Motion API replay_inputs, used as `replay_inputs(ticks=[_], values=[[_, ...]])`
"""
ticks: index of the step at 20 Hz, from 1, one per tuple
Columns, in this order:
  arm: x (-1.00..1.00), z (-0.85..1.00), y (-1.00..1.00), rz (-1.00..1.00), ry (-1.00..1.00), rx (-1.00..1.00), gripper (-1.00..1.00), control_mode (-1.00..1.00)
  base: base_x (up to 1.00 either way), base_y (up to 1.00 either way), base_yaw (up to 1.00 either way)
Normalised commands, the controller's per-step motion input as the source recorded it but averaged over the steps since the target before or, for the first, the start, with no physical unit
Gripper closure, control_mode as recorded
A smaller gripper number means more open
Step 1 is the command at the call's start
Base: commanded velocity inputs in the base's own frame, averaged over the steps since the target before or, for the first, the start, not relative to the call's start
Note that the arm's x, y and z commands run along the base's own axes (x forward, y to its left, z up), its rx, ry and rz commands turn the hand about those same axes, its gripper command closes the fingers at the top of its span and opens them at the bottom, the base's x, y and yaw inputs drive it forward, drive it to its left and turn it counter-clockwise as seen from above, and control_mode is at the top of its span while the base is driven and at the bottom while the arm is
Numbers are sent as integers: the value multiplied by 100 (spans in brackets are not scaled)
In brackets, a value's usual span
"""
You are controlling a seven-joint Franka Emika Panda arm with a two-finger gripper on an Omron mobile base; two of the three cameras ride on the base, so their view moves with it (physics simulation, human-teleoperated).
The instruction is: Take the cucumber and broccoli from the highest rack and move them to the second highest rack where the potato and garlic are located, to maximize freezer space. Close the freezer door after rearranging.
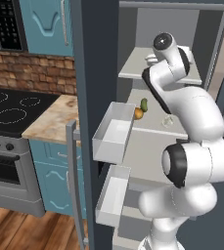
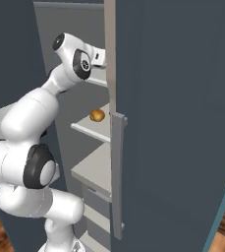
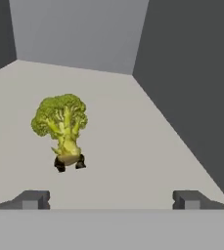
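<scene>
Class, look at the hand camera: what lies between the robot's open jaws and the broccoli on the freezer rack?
Nothing. In the hand view, bare rack floor runs from the open gripper to the broccoli, which lies left of centre.

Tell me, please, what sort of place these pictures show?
A rendered home kitchen, it seems: a black stovetop over an oven, teal cabinets against a brick backsplash, and an open freezer whose shelves the arm reaches into. Broccoli lies on one shelf ahead of the open gripper.

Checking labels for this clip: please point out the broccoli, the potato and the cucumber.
broccoli (image 3: 60, 118): hand view, on the green crown.
potato (image 2: 97, 115): right base view, on the middle of its brown skin.
cucumber (image 1: 144, 104): left base view, on its green body, just above the potato.
</scene>
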Motion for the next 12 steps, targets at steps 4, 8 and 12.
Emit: replay_inputs(ticks=[4,8,12], values=[[29,0,0,2,0,6,-100,-100,0,0,0],[32,0,0,2,0,7,-100,-100,0,0,0],[35,-1,0,4,0,7,-100,-100,0,0,0]])
